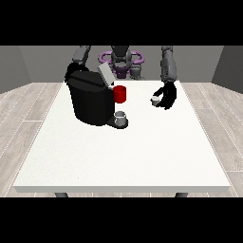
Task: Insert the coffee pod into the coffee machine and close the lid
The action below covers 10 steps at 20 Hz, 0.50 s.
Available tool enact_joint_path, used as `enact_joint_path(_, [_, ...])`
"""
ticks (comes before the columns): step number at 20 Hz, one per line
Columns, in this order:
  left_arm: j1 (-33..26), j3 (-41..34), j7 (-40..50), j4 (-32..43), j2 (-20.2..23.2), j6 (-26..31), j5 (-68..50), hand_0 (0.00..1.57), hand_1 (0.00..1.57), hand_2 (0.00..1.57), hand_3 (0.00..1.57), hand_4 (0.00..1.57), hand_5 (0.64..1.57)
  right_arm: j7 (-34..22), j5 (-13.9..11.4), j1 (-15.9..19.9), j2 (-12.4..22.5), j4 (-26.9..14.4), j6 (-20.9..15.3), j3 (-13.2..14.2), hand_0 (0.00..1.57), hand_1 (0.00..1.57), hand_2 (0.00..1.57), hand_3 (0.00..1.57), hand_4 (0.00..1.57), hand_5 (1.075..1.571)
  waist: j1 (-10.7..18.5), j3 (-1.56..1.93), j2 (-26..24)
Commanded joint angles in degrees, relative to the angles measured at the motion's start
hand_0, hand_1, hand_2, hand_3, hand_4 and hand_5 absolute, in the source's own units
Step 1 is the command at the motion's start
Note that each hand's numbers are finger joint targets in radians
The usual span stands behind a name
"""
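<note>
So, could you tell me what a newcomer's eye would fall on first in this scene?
Probably the big black coffee machine on the left part of the white table, its lid tilted up, with a red part on its right side and a small grey cup at its base. Next, the black hand at the view's right, beside a small pale coffee pod.

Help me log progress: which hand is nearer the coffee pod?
Left: the hand at the view's right is at the coffee pod; the other is hidden behind the coffee machine.
</note>
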State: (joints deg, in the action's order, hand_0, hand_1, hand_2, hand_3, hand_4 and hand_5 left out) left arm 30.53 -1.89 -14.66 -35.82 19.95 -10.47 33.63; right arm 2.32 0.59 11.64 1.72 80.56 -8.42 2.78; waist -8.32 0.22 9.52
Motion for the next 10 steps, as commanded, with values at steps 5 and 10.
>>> enact_joint_path(5, [3.01,0.32,-1.77,4.60,2.28,2.54,2.94,1.17,1.17,1.29,1.18,0.41,1.571,-3.47,-0.64,-0.50,-1.63,2.32,-4.55,-4.96,0.00,0.00,0.00,0.00,0.41,1.571,-0.46,-0.26,-0.82])
enact_joint_path(10, [4.03,2.01,-1.59,0.60,1.42,7.19,3.15,1.47,1.47,1.47,1.41,0.61,1.571,-4.30,2.54,0.77,1.63,-2.41,0.31,1.54,0.00,0.00,0.00,0.00,0.43,1.571,0.82,-0.24,-5.99])
